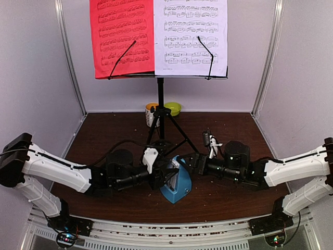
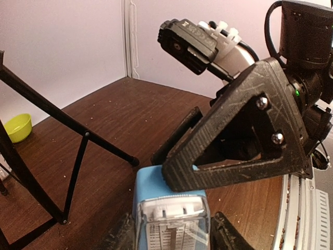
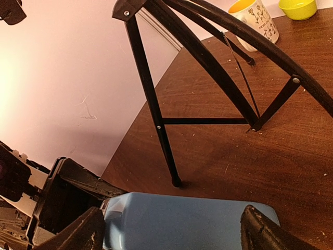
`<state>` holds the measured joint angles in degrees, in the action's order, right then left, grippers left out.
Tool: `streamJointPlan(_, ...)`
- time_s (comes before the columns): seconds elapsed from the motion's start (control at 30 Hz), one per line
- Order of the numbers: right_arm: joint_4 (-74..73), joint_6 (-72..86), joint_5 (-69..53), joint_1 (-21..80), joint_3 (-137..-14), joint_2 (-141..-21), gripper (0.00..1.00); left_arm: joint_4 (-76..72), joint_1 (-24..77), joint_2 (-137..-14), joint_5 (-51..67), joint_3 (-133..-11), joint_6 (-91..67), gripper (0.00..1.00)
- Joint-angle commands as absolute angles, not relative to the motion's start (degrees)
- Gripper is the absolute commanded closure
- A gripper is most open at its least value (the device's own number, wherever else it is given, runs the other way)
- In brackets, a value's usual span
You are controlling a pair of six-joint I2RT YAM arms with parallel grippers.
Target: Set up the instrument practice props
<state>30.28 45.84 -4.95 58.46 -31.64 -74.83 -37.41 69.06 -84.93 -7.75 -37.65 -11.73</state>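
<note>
dark brown tabletop [image 1: 104,140], flecked with pale crumbs, sits inside a booth of plain pale walls. from its near edge both arms reach inward and meet at mid-table at the light-blue metronome [image 1: 179,190], which stands just in front of the tripod's feet. the left gripper [image 2: 173,234] has the metronome between its two fingers. in the left wrist view they sit tight against either side of the blue body, with the clear cover and the scale behind it facing the camera, so it looks clamped on. the right gripper [image 3: 174,232] comes in from the other side with its fingers spread wide, one on each side of the blue body. seen from the left wrist, one of its black triangular fingers [image 2: 239,130] lies across the metronome's top. whether they press on it or only flank it, i cannot tell. just behind, the black music stand [image 1: 161,94] stands upright on three spread legs, one foot planted close to the metronome. past the legs, near the back wall, are a white mug with an orange inside [image 3: 255,21] and, just beside it, a small green bowl [image 3: 297,8]. up on the stand's desk two pages stand side by side, the red page [image 1: 122,36] on the left and the pale lilac-white page [image 1: 190,31] on the right, each crossed by a thin black holder arm.
</note>
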Motion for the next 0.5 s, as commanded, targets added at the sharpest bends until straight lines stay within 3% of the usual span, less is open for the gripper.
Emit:
streamJointPlan(0.0, 29.31, 45.87, -4.91, 58.19, -30.00, -76.98, 0.10, -40.49, 68.91, -85.50, -7.64, -40.81, -9.97, 0.51)
streamJointPlan(0.2, 29.71, 46.02, -5.04, 58.26, -29.80, -78.75, 0.12, -39.89, 68.91, -84.75, -7.10, -41.17, -9.58, 0.54)
streamJointPlan(0.3, 29.49, 46.07, -4.48, 58.35, -29.72, -79.40, 0.13, -39.14, 68.91, -84.40, -7.28, -41.30, -9.70, 0.49)
streamJointPlan(0.47, 29.14, 46.05, -3.62, 58.38, -29.49, -80.11, 0.13, -38.51, 68.91, -84.20, -7.00, -41.76, -9.60, 0.49)
